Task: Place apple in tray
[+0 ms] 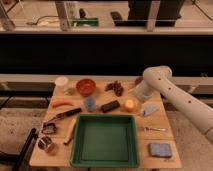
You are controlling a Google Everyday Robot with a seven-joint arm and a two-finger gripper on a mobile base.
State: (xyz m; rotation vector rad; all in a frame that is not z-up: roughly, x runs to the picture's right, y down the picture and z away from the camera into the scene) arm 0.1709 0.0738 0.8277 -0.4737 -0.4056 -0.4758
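The apple (129, 104) is a small orange-yellow fruit resting on the wooden table, just beyond the back right corner of the tray. The tray (105, 118) is a large green square with a raised rim at the front middle of the table, and it holds nothing. My white arm reaches in from the right and bends down at the elbow. My gripper (137, 99) hangs higher than the apple, behind it to the right. Whether it touches the apple I cannot tell.
At the back stand an orange-red bowl (85, 86), a white cup (61, 82) and a dark brown cluster (116, 87). A carrot (62, 104), a blue cup (89, 103) and a dark bar (110, 106) lie left of the apple. A pale object (149, 109), a fork (152, 129) and a blue sponge (160, 149) lie right.
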